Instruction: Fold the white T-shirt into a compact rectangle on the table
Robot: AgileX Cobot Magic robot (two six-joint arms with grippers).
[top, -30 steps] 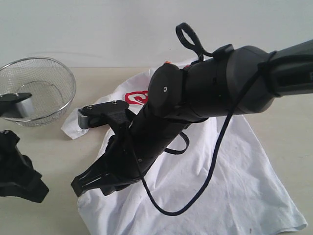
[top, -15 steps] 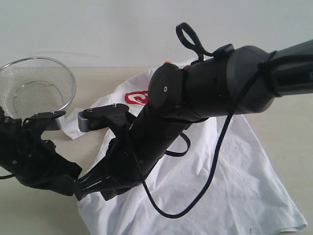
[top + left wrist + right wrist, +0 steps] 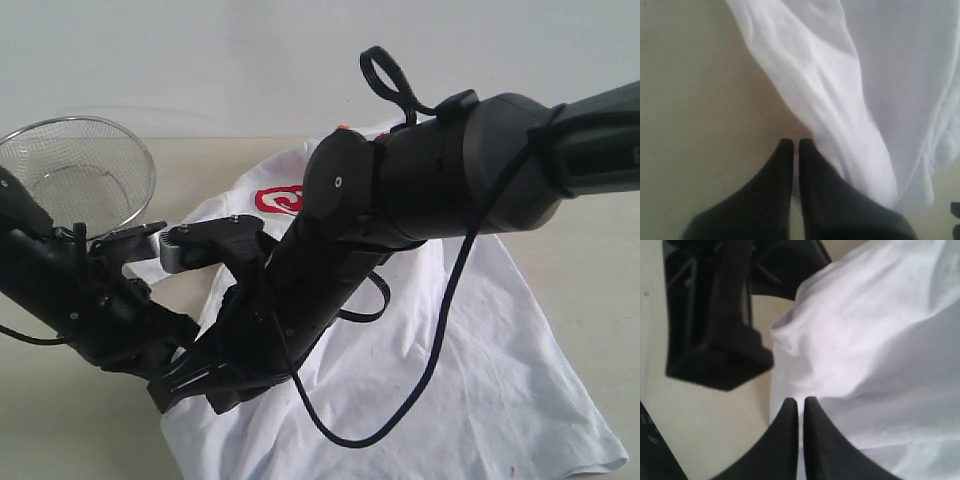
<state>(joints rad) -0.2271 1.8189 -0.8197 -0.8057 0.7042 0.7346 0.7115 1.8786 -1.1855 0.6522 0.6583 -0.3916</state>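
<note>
At the near-left edge of the white T-shirt (image 3: 480,350), the left fingers (image 3: 782,156) were pressed almost together, tips just beside a rumpled fold; whether they pinched any cloth could not be told. The right fingers (image 3: 787,412) were likewise closed to a slit over the hem, their hold on it unclear. The shirt lay spread and wrinkled on the tabletop (image 3: 90,430), red lettering toward the far side, with no neat fold made, so nearly all the folding looked left to do. Both arms sloped down to that corner, the right reaching across from the far right, the left coming in low from the left.
</note>
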